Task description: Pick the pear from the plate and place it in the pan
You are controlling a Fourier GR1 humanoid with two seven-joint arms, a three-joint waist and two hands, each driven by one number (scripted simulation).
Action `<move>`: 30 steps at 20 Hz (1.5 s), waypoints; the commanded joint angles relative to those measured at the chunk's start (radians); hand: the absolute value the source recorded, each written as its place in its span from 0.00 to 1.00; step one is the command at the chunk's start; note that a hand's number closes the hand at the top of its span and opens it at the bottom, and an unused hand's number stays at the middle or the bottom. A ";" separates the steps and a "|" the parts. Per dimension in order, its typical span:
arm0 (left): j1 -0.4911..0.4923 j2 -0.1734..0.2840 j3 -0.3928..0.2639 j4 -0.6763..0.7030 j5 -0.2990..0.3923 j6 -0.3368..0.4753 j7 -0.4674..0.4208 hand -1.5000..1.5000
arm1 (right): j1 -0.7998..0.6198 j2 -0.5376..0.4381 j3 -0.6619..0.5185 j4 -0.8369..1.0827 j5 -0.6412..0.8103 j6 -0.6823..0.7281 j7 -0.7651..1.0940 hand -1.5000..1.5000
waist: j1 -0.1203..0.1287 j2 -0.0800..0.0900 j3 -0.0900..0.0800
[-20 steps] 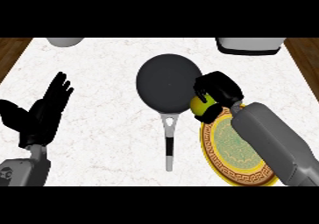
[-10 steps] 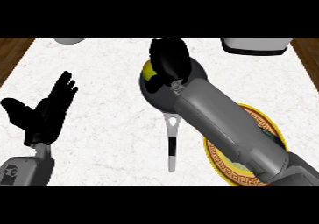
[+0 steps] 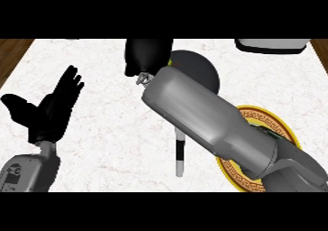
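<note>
My right hand (image 3: 148,55) hangs over the left part of the dark round pan (image 3: 201,68), fingers curled downward. Only a thin yellow sliver of the pear (image 3: 170,59) shows at the hand's right edge; the hand hides the rest. The grey right forearm (image 3: 200,117) crosses the picture diagonally and covers the pan's near rim and the top of its handle (image 3: 180,155). The gold-rimmed patterned plate (image 3: 276,127) lies at the lower right, mostly under the arm, and no fruit shows on it. My left hand (image 3: 50,108) rests open at the left, fingers up.
A grey-white container (image 3: 270,45) stands at the counter's far right edge. Brown floor (image 3: 7,52) shows past the white marble counter (image 3: 107,149) on the left, and the same brown shows at the right corner.
My right hand carried the pear from the plate's edge up and left over the pan, then further toward the pan's left side. The left hand stayed where it was.
</note>
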 commanded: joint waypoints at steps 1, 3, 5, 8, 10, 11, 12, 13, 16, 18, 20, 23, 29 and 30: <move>0.033 0.025 0.036 0.002 0.011 -0.022 -0.032 0.50 | -0.033 0.016 -0.002 0.054 0.017 -0.069 0.164 1.00 | -0.011 0.008 0.002; 0.102 -0.002 0.012 -0.026 -0.010 -0.012 -0.078 0.50 | -0.023 0.016 -0.031 0.095 0.047 -0.123 0.140 1.00 | -0.013 0.007 0.002; 0.016 -0.035 -0.004 -0.003 -0.042 0.047 -0.032 0.50 | 0.012 0.016 -0.065 0.139 0.071 -0.172 0.071 1.00 | -0.035 0.010 0.003; 0.084 0.012 0.021 -0.055 -0.011 -0.011 -0.032 0.50 | 0.104 0.000 -0.101 0.129 0.106 -0.263 0.014 1.00 | -0.042 0.006 0.004; 0.087 0.007 0.021 -0.101 -0.014 0.016 0.025 0.50 | 0.137 -0.047 -0.141 0.153 0.087 -0.269 -0.101 1.00 | -0.041 0.005 0.004; 0.051 -0.016 0.016 -0.018 -0.015 0.004 -0.011 0.50 | 0.157 -0.026 -0.137 0.158 0.109 -0.307 -0.108 1.00 | -0.050 0.007 0.004; 0.081 0.004 0.034 -0.051 0.004 -0.020 -0.016 0.50 | 0.149 -0.009 -0.174 0.199 0.081 -0.317 -0.158 1.00 | -0.039 0.008 0.004; 0.030 -0.018 0.019 0.007 -0.026 0.003 -0.024 0.50 | 0.154 0.015 -0.173 0.260 0.084 -0.349 -0.187 1.00 | -0.038 0.013 0.004; 0.004 0.004 0.048 -0.018 -0.003 -0.012 0.003 0.50 | 0.196 0.001 -0.226 0.294 0.044 -0.403 -0.327 1.00 | -0.036 0.013 0.004; 0.018 -0.007 0.042 -0.046 -0.004 -0.003 0.020 0.50 | 0.166 0.007 -0.263 0.391 0.028 -0.414 -0.398 1.00 | -0.024 0.016 0.004; 0.009 0.037 0.077 -0.042 0.025 -0.051 0.016 0.50 | 0.210 0.016 -0.240 0.434 0.040 -0.499 -0.390 1.00 | -0.011 0.019 0.004; -0.037 -0.011 0.035 -0.015 -0.003 -0.022 0.023 0.50 | 0.156 0.017 -0.288 0.543 0.013 -0.427 -0.399 1.00 | -0.011 0.023 0.004; 0.052 -0.038 0.003 -0.026 -0.048 -0.011 -0.038 0.50 | 0.213 0.011 -0.454 0.549 -0.152 -0.481 -0.485 0.00 | -0.007 0.024 0.005; 0.009 -0.007 0.032 -0.045 -0.021 -0.023 0.020 0.50 | 0.233 0.006 -0.459 0.576 -0.154 -0.491 -0.530 0.00 | -0.004 0.025 0.005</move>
